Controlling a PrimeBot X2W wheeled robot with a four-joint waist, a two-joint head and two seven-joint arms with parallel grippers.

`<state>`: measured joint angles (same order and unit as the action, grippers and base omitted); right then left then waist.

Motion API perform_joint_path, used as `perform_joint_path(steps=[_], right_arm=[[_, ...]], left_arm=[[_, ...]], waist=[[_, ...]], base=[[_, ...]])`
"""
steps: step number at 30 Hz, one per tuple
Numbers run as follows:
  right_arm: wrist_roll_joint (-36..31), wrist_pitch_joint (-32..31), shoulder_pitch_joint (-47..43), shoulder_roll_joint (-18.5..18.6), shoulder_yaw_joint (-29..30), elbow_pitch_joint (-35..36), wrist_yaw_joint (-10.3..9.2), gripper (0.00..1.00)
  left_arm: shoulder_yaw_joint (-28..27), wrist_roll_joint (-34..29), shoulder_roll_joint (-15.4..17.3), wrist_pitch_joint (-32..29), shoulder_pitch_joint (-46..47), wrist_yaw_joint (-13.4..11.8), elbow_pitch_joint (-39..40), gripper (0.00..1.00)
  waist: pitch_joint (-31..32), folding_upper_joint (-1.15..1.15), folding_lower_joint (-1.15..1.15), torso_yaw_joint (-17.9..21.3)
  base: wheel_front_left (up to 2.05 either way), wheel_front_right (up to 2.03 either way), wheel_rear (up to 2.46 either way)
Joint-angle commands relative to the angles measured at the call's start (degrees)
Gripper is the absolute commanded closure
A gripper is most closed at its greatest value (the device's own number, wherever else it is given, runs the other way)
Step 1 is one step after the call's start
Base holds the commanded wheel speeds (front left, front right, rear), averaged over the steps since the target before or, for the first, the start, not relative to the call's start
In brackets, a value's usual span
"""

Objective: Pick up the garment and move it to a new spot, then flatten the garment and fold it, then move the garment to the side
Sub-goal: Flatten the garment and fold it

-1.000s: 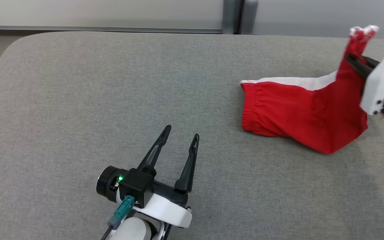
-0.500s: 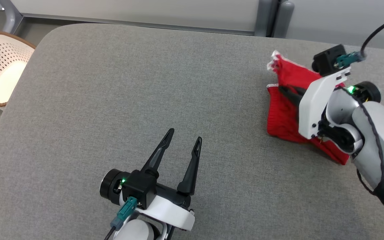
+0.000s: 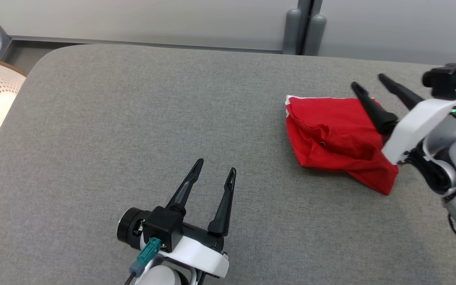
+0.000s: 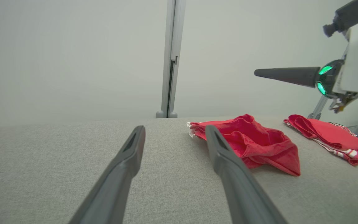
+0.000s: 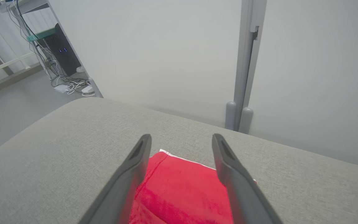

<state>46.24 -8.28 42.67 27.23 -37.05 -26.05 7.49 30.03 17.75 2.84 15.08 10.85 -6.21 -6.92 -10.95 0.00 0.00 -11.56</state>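
Head view: the garment (image 3: 335,142) lies in a crumpled red heap on the right half of the grey worktop (image 3: 133,118). Its long axis runs from a white-trimmed corner at 10 o'clock to a loose point at 4 o'clock. The right claw (image 3: 368,81) hangs over the heap's 2 o'clock end with its fingers spread wide and nothing between them; the cloth sits just below and to 8 o'clock of its tips. The left claw (image 3: 216,166) is at the lower middle, equally wide and empty, and the garment lies towards 2 o'clock from it, well apart. By my reading the right arm is much the nearer one for any flattening grab.

Left wrist view: looking along the left claw (image 4: 175,130), the garment (image 4: 253,146) sits at about 2 o'clock beyond the right-hand finger, resting on the worktop with bare fabric surface in between. A second red cloth (image 4: 331,137) lies farther off at 3 o'clock, apart from the first.

Right wrist view: the right claw (image 5: 182,138) frames the garment (image 5: 182,186) directly; the red cloth fills the gap at 6 o'clock, under and between the spread fingers, its white-edged border nearest the tips. No cloth is pinched. A descent straight down would likely meet it.
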Motion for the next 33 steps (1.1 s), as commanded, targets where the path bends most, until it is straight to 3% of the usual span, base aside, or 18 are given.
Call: perform_joint_path(steps=[1, 5, 10, 11, 12, 19, 23, 33], right_arm=[[-1.1, 1.84, -1.57, 1.26, 1.6, 0.29, 0.0, 0.0], [-4.47, 6.16, -5.75, 4.24, 5.08, 1.11, 0.0, 0.0], [-8.23, 9.85, -11.27, 4.39, 6.36, 1.35, 0.0, 0.0], [-8.81, 10.37, -11.99, 4.1, 6.15, 1.27, 0.0, 0.6], [-9.32, 10.72, -12.32, 4.0, 5.73, 1.18, 0.0, 1.0], [-11.69, 13.1, -6.12, 3.76, 3.26, -3.97, -0.01, 1.0], [-11.69, 12.53, -1.54, 6.42, -2.5, -10.04, -0.01, 1.0], [2.97, 15.67, 0.08, 9.97, -21.42, -7.67, -0.01, 1.0]], left_arm=[[-0.54, 0.08, 0.17, 0.08, -0.57, -0.4, 0.18, 0.0], [-1.32, -0.19, 0.19, 0.08, -1.73, -0.91, 0.49, 0.0], [-2.13, -0.43, 0.18, 0.08, -2.86, -0.74, 0.97, 0.0], [-2.11, -0.46, 0.18, 0.08, -3.0, -0.63, 1.07, 0.0], [-2.03, -0.49, 0.19, 0.08, -3.0, -0.49, 1.18, 0.0], [-0.75, -0.27, 0.2, 0.08, -0.69, 0.54, 1.65, 0.0], [1.21, 0.62, 0.15, 0.08, 0.87, 1.46, 1.27, 0.0], [1.21, 1.43, 0.17, 0.08, 1.07, 0.65, 0.79, 0.0]], waist=[[0.93, 0.0, 0.0, 1.17], [2.08, 0.0, 0.0, 3.08], [2.85, 0.0, 0.0, 4.68], [2.8, 0.0, 0.0, 4.71], [2.58, 0.0, 0.0, 4.61], [-1.49, 0.0, 0.0, 1.33], [-3.47, 0.0, 0.0, -2.06], [-3.45, 0.0, 0.0, -4.46]], base=[[0.0, 0.0, 0.0], [0.0, 0.0, 0.0], [0.0, 0.0, 0.0], [0.0, 0.0, 0.0], [0.0, 0.0, 0.0], [0.0, 0.0, 0.0], [0.0, 0.0, 0.0], [0.0, 0.0, 0.0]])
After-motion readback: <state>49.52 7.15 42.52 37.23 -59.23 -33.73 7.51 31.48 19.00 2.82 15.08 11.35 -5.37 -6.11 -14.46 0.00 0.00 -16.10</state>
